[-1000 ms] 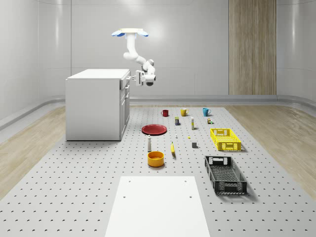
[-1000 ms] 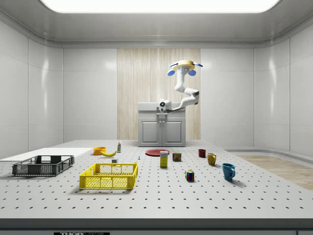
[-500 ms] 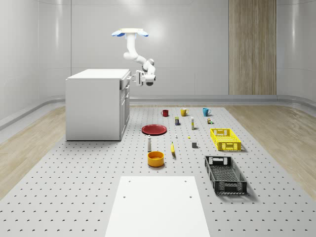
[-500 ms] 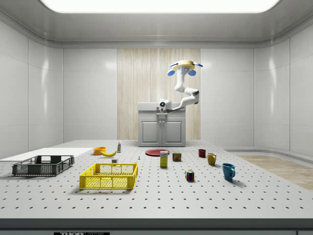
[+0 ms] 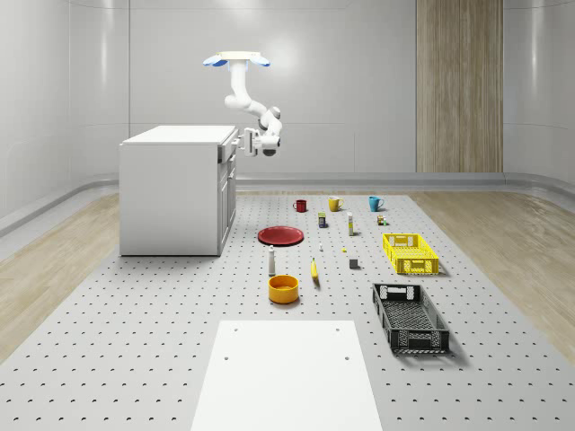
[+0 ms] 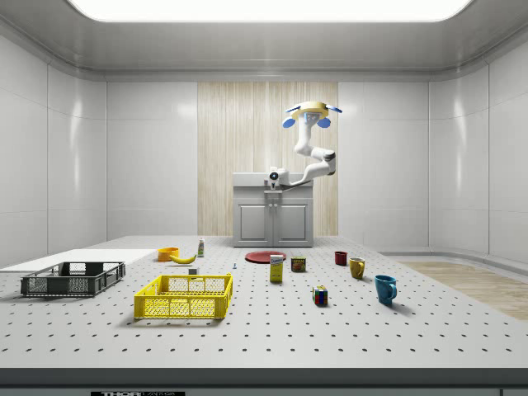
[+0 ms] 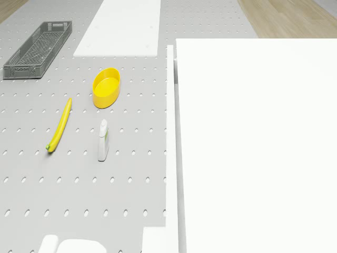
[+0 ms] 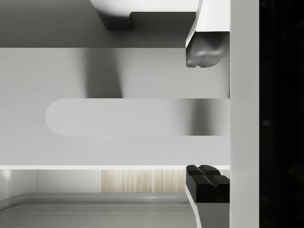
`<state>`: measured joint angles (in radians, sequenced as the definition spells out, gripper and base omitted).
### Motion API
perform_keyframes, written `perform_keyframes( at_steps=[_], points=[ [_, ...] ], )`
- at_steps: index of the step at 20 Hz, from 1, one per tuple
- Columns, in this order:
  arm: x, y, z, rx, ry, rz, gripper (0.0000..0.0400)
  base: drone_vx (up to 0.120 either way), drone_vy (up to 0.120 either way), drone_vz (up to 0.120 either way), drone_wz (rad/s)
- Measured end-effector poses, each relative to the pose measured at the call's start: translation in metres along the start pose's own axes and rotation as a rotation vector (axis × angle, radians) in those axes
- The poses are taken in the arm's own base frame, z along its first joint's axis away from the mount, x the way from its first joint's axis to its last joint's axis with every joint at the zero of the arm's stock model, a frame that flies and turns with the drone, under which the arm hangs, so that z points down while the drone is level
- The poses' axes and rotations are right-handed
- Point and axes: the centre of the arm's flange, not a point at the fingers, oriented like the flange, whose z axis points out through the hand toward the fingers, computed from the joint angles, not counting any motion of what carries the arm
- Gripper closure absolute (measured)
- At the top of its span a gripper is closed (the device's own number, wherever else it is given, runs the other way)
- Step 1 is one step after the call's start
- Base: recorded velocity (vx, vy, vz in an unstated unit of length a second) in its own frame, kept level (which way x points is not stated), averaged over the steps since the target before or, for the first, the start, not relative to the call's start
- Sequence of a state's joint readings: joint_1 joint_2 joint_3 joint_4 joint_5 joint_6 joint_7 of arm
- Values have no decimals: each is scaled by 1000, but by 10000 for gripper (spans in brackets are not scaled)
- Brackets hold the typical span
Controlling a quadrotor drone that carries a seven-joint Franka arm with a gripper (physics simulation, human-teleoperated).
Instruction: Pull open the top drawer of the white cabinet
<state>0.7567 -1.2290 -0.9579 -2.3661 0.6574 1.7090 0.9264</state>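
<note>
the claw [image 8: 209,114] sits at the top drawer [image 8: 142,71] front of the white cabinet [image 5: 175,193], fingertips [image 8: 205,51] apart either side of the handle [image 8: 137,117], not clamped. since a second ago the arm has crept closer to the cabinet; the drawer looks slightly open. the drone [image 5: 236,60] hovers above the cabinet's front edge. a partly cut-off THORLABS label is readable on the table's edge.

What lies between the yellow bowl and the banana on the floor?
In the drone view, only bare pegboard floor lies between the yellow bowl and the banana; the bottle lies off to the side.
</note>
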Motion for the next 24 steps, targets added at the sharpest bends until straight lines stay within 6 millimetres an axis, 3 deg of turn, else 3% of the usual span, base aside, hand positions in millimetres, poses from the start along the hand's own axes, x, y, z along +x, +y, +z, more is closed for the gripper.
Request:
perform_keyframes(
  at_steps=[7,10,13,17,24],
  points=[
    [0,0,4,0,0,0,95,0,0,0,0],
    [0,0,5,0,0,0,192,0,0,0,0],
    [0,0,5,0,0,0,247,0,0,0,0],
    [0,0,5,0,0,0,277,0,0,0,0],
    [0,0,2,0,0,0,290,0,0,0,0]
  ],
)
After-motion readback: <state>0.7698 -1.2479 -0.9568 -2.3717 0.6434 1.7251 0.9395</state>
